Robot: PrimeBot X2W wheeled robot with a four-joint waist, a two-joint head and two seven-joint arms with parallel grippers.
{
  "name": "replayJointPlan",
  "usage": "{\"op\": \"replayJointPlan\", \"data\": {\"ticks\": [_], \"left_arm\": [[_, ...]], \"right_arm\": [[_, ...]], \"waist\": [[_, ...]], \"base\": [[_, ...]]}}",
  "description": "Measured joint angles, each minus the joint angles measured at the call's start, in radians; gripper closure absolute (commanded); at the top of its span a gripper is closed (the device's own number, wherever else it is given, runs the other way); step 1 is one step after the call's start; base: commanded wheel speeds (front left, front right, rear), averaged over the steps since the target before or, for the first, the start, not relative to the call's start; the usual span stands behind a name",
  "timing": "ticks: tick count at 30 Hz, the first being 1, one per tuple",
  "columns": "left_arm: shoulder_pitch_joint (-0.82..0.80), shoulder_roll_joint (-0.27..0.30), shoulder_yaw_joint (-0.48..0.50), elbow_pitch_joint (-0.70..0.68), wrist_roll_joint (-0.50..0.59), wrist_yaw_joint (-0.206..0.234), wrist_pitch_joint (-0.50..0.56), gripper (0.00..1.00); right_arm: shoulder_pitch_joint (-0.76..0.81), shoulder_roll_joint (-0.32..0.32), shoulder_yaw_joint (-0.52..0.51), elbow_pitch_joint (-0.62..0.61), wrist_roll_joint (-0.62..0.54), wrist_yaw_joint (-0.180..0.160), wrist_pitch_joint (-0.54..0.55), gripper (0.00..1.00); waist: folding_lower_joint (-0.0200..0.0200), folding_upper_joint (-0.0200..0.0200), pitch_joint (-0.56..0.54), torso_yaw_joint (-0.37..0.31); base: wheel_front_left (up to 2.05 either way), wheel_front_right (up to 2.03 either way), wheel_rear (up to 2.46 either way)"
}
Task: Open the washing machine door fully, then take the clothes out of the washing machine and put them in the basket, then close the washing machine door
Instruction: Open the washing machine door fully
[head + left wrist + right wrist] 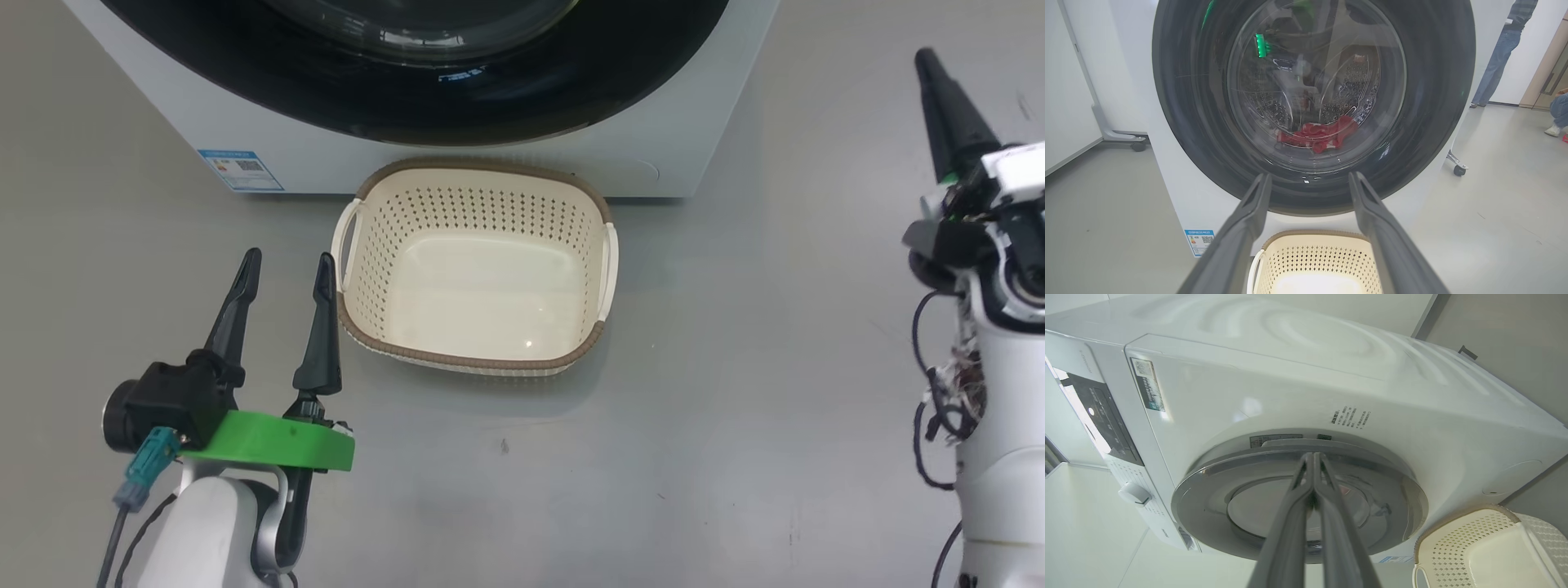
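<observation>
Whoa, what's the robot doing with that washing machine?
It looks ready to unload laundry, but neither claw holds anything. The washing machine has its door shut, and the red clothes lie inside behind the glass. The cream basket sits empty on the floor in front. The robot's left claw hovers open beside the basket. Its right claw is shut and raised, pointing toward the door's rim.

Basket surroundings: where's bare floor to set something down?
Bare floor lies right of the basket, as far as the right gripper, and in front of it. The basket holds nothing. Tight spots: the open left gripper beside its left side, the washing machine just behind.
</observation>
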Motion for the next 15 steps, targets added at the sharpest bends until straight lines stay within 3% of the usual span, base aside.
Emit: {"op": "replayJointPlan", "data": {"ticks": [15], "left_arm": [[-0.098, -0.01, -0.047, -0.017, 0.002, -0.01, 0.0, 0.0]], "right_arm": [[-0.274, -0.14, 0.009, -0.006, 0.059, -0.089, 0.198, 1.0]], "waist": [[0.0001, 0.0, 0.137, 0.068]], "base": [[0.0, 0.0, 0.0]]}}
